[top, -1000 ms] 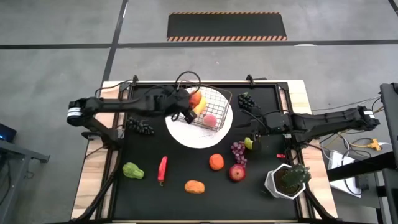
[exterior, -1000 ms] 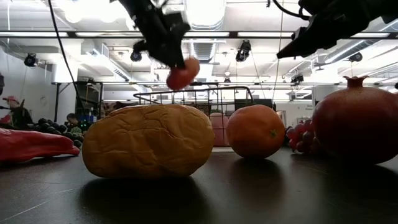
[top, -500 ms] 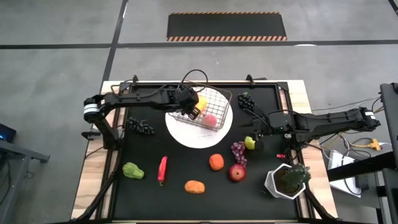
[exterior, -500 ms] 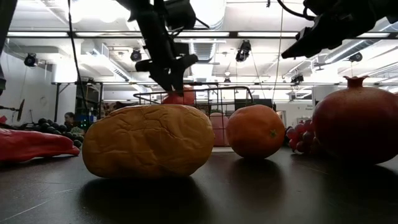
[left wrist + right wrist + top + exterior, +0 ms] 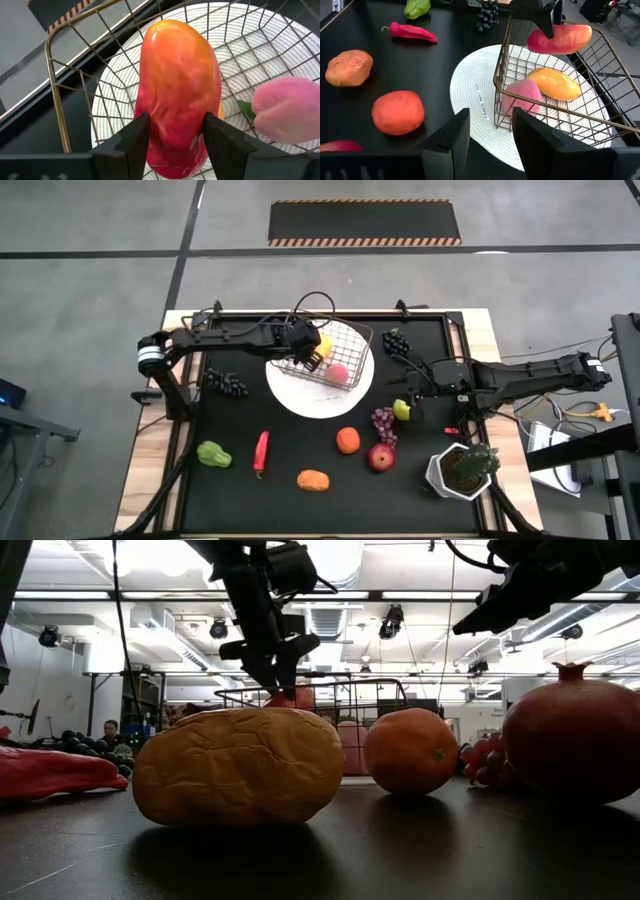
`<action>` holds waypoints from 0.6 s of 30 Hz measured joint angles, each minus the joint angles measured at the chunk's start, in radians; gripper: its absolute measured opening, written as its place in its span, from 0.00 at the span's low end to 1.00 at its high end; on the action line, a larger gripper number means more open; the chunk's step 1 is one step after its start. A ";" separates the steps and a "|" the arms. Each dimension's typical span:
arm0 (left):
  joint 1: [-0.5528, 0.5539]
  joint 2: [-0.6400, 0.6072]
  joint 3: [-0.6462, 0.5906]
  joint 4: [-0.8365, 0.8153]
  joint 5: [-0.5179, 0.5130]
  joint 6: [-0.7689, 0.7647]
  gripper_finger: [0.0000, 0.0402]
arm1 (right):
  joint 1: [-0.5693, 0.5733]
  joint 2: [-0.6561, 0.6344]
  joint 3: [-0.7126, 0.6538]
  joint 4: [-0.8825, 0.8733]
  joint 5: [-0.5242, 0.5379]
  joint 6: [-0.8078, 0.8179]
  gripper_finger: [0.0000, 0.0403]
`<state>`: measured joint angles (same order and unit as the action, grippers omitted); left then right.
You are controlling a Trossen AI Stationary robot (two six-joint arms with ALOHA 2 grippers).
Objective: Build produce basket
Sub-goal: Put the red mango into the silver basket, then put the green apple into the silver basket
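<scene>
Dark jointed arms, white elbow bands, black cables.

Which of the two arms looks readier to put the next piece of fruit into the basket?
The left. Its gripper is shut on a red-orange mango right over the basket. The right gripper is open and holds nothing, off to the side near the grapes.

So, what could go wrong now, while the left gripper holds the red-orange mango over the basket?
The left gripper grips the mango above the basket. Released from there, it may land on the pink peach or yellow fruit and roll. The light wire basket could also shift on the white mat.
</scene>
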<state>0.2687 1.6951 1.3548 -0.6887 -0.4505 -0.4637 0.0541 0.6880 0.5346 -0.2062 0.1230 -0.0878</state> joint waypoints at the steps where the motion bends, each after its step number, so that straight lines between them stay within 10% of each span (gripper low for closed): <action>1: 0.000 0.000 0.000 0.002 0.000 0.000 0.41 | 0.000 0.000 0.000 0.000 0.000 0.001 0.33; 18: -0.001 -0.007 0.014 0.020 -0.001 0.109 0.55 | 0.000 0.000 0.000 0.000 0.000 0.002 0.33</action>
<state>0.2681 1.6886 1.3687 -0.6683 -0.4511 -0.3549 0.0540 0.6880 0.5346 -0.2066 0.1230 -0.0860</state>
